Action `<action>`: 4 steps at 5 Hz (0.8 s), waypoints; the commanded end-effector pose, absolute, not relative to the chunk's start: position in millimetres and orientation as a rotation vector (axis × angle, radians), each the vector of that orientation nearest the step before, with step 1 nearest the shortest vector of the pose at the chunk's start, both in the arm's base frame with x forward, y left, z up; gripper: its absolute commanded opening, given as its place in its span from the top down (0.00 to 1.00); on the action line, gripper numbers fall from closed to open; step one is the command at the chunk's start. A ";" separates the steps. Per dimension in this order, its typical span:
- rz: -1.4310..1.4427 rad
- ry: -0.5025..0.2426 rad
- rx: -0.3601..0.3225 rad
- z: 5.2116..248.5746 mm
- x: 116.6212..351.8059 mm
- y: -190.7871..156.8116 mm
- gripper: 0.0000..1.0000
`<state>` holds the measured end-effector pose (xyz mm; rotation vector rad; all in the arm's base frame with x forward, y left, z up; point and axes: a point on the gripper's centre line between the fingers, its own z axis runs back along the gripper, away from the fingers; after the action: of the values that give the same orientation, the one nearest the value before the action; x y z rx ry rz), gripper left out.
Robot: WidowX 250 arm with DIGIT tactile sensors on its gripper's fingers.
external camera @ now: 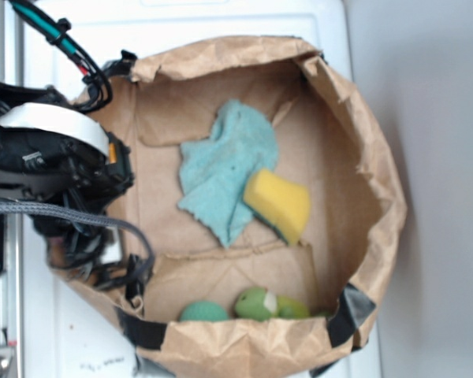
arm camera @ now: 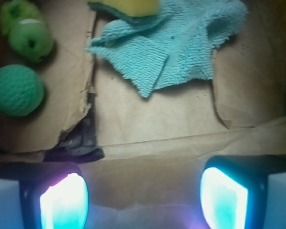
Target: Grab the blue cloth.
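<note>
You are approaching: your claw [arm camera: 143, 200] hangs spread and empty, so reach farther over the frayed teal-blue terry cloth [arm camera: 174, 45], clear of the yellow sponge [arm camera: 133, 6].

There is one blue cloth [external camera: 225, 169], one yellow sponge [external camera: 278, 203] and one brown paper bag [external camera: 370, 197]. There are two green things: one textured ball [arm camera: 16, 90], and one toy. Two fingers [arm camera: 64, 202] are visible.
</note>
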<state>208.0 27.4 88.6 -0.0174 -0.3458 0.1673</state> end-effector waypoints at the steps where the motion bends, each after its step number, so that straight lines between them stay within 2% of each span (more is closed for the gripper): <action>1: 0.266 -0.341 0.017 92.9 238.1 6.7 0.00; 2: 0.299 -0.366 0.025 92.4 257.5 4.3 0.00; 4: 0.349 -0.368 0.016 96.9 304.7 14.8 0.00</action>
<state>296.9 17.7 80.4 0.0362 -0.3177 0.3551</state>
